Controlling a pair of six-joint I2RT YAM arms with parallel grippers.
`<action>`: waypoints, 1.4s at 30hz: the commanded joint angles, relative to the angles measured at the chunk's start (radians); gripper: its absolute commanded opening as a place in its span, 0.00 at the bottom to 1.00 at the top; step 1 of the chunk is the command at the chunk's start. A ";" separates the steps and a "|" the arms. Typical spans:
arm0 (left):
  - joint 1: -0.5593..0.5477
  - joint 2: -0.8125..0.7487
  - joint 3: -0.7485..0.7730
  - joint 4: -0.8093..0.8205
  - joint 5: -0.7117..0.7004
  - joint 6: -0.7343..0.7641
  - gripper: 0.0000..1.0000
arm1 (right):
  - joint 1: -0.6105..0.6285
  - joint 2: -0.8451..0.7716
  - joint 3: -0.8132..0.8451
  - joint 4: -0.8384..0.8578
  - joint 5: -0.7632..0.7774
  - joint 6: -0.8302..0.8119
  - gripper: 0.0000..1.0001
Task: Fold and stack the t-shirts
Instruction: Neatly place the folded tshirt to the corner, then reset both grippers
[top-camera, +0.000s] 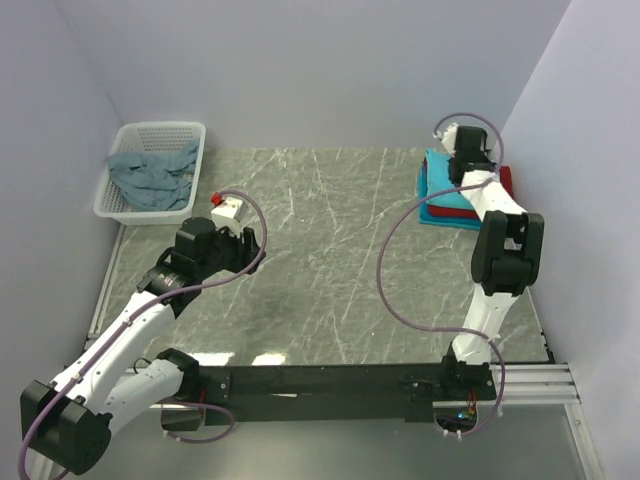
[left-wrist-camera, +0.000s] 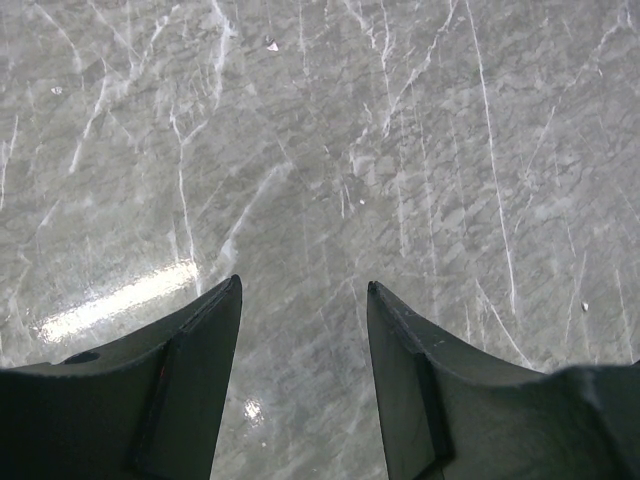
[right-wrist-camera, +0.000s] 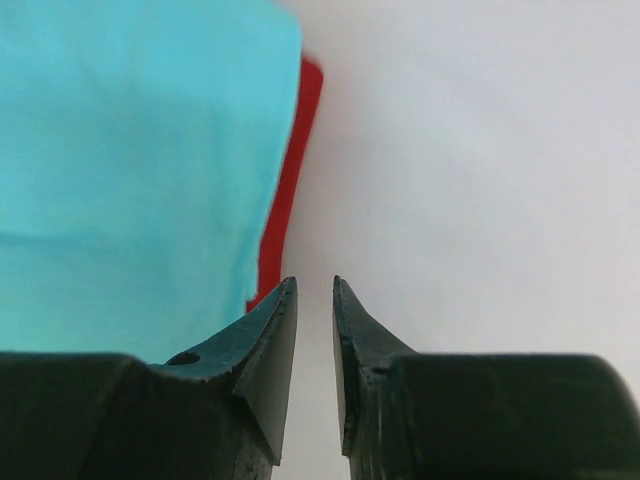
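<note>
Folded bright turquoise cloth t-shirt (right-wrist-camera: 130, 150) tops the stack at 2 o'clock; right gripper (right-wrist-camera: 315, 285) is narrow, probably empty. I'd send the half-open left gripper (left-wrist-camera: 303, 285) to pinch the crumpled grey-blue t-shirt (top-camera: 150, 175) at 10 o'clock by one edge.

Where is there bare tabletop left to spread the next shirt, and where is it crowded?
Bare marble table runs across the middle, between the white basket far left and the folded stack far right; the left fingers see only marble. Crowded: the far-right corner, where the right fingers hang at the stack's edge.
</note>
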 joint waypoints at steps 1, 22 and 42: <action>0.004 -0.028 0.005 0.020 -0.008 0.013 0.59 | 0.084 -0.018 0.011 0.033 0.043 -0.029 0.28; 0.002 -0.027 0.008 0.025 0.025 0.018 0.59 | 0.224 0.139 0.015 0.126 0.218 -0.122 0.28; 0.132 -0.243 -0.029 0.095 -0.135 -0.149 0.99 | 0.084 -1.052 -0.568 -0.040 -0.456 0.764 0.93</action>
